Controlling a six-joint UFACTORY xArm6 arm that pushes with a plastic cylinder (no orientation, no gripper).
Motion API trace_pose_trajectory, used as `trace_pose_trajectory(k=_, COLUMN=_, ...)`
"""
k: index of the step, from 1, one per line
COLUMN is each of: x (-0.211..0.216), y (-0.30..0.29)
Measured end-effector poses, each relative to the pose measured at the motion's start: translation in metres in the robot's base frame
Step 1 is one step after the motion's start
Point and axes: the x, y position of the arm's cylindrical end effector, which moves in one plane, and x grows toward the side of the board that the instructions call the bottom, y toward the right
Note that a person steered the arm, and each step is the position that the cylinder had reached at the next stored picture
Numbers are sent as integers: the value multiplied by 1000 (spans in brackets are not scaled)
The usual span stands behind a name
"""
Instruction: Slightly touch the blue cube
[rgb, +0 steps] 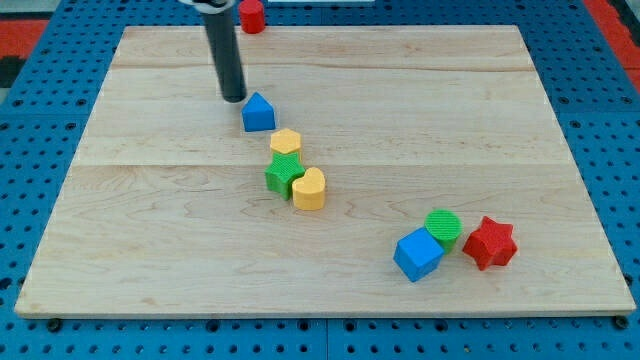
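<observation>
The blue cube (418, 254) lies at the view's lower right on the wooden board (150, 250), touching a green cylinder (443, 228) with a red star block (490, 243) to its right. My tip (234, 98) is far away at the view's upper left, just left of and above a blue house-shaped block (258, 112). The rod rises from the tip out of the view's top.
Below the blue house-shaped block sit a yellow hexagon block (286, 142), a green star-shaped block (283, 174) and a yellow heart block (310, 188) in a close chain. A red cylinder (251, 16) stands on the board's far edge at the view's top.
</observation>
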Motion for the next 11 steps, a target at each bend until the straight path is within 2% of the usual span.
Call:
trace_pose_trajectory(k=4, x=101, y=6)
trace_pose_trajectory(k=5, x=116, y=-28)
trace_pose_trajectory(k=6, x=164, y=-56)
trace_pose_trajectory(k=7, x=230, y=-5)
trace_pose_trajectory(k=8, x=256, y=61)
trace_pose_trajectory(k=9, x=261, y=135)
trace_pose_trajectory(k=10, x=282, y=156)
trace_pose_trajectory(k=11, x=282, y=183)
